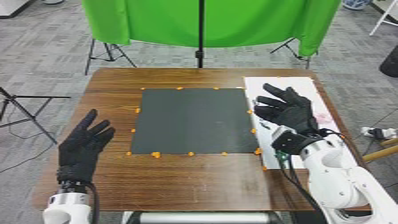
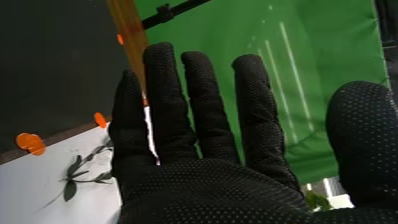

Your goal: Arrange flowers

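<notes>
"Where are the robot's hands?"

"The left hand [image 1: 82, 150] is at the left side of the brown wooden table [image 1: 111, 95], its fingers straight and a little apart. The right hand [image 1: 291, 114] is over the white sheet [image 1: 275, 84] on the table's right side."

"Is the right one clamped on anything?"

"No. In the right wrist view that hand [image 2: 218, 192] has its fingers straight, with gaps between them, and the thumb well apart, with nothing gripped. It isn't touching the sheet."

"And the plant pieces?"

"A leafy sprig [image 2: 73, 176] lies on the white sheet beside the right hand, near the edge of the dark square mat [image 1: 191, 120]. Something pale pink [image 1: 323, 118] is on the sheet too, too blurred to name. Something yellow-green [image 2: 315, 200] shows partly behind the right hand; I can't tell what it is."

"What's around them?"

"Orange markers [image 1: 156, 155] dot the mat's border. Beyond the table hangs a green cloth [image 1: 249, 25], with a black pole [image 1: 201, 30] in front of it."
</notes>
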Available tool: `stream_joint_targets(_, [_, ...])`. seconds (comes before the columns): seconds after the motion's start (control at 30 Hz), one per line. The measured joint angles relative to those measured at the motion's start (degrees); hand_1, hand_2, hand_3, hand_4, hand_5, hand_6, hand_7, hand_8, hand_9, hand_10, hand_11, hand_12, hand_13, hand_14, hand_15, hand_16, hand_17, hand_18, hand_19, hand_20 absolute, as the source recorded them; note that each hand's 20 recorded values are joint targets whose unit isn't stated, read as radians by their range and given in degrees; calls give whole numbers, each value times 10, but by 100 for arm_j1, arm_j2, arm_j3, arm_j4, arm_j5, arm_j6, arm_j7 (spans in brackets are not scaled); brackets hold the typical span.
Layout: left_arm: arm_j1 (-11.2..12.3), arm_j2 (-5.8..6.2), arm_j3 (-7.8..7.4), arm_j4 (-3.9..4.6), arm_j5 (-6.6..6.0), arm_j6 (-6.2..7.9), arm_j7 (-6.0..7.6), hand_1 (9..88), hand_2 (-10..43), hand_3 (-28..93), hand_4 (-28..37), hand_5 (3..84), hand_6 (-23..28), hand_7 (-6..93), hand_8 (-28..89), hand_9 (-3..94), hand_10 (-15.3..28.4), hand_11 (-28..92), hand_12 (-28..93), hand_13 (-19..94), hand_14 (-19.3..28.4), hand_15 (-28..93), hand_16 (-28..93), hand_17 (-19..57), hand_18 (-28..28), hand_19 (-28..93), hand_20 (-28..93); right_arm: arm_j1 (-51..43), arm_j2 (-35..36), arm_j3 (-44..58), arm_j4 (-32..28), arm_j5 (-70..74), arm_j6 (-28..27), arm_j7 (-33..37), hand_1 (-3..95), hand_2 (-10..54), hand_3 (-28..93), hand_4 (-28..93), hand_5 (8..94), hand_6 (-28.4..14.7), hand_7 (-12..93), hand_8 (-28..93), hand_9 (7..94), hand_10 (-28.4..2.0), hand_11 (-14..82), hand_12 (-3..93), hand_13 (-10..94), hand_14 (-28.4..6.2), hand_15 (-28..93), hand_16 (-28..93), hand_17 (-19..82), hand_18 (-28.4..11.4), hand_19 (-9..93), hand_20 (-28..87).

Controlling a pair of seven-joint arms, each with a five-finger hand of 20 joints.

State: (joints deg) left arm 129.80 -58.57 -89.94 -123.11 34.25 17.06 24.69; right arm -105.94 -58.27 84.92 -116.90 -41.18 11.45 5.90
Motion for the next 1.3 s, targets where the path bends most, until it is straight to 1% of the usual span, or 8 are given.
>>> stream_joint_targets(0.27, [17,-41,-13,-3,14,-2,-18,224,54,837,-274,357,75,93,-83,354,204,260,110,240,279,594,-107,-80,269,559,54,-41,-3,38,-6,1,-8,27,150,96,800,-283,476,13,179,-139,503,-165,176,141,388,-181,463,108,85,-225,558,224])
stream_joint_targets(0.5, [53,8,-1,-7,-9,16,43,225,55,837,-274,358,77,94,-83,355,204,260,110,240,280,596,-107,-80,269,562,56,-76,52,53,-70,-38,78,29,156,99,805,-283,482,4,187,-140,512,-164,185,142,402,-180,477,109,91,-226,564,225])
stream_joint_targets(0.87, [53,111,8,-7,-64,48,161,224,55,837,-274,359,77,94,-84,355,205,263,111,240,280,598,-107,-79,269,563,56,-750,435,776,-808,-845,780,502,176,81,801,-282,490,-15,195,-145,528,-170,218,142,426,-182,535,101,117,-236,609,228])
stream_joint_targets(1.0, [59,123,4,-7,-78,54,201,225,55,836,-274,359,78,94,-84,355,205,263,110,241,280,598,-108,-79,273,564,56,-1237,597,1234,-1138,-1695,937,1040,238,39,791,-277,524,-34,210,-147,572,-182,315,155,485,-171,617,90,162,-241,676,221])
stream_joint_targets(1.1, [76,149,-1,-8,-101,60,235,225,55,836,-274,359,78,94,-83,355,205,263,110,241,280,598,-108,-79,275,565,55,-1549,768,1284,-1453,-2675,1558,1890,269,17,773,-259,557,-50,205,-143,606,-188,412,167,542,-167,692,98,217,-244,755,212])
stream_joint_targets(1.2, [106,174,-11,-12,-123,67,262,225,56,836,-274,358,77,94,-83,355,205,263,111,241,280,598,-108,-79,276,566,54,-1570,1057,759,-1610,-3706,2505,2953,299,-17,766,-250,577,-58,197,-139,624,-189,481,184,583,-163,735,115,254,-250,804,208])
stream_joint_targets(1.23, [115,181,-18,-13,-128,69,269,225,56,836,-274,358,77,94,-83,355,205,263,111,241,280,599,-108,-79,276,566,54,-1520,1137,505,-1614,-4007,2652,3262,311,-25,763,-248,580,-59,195,-136,629,-185,500,189,596,-158,742,120,268,-254,818,206])
stream_joint_targets(1.3, [134,188,-32,-15,-133,73,276,225,56,836,-274,358,78,94,-83,355,205,263,111,241,280,598,-108,-79,276,567,53,-1346,1216,20,-1601,-4517,2582,3815,326,-36,760,-246,590,-59,196,-134,642,-184,519,194,618,-152,750,127,284,-258,832,203])
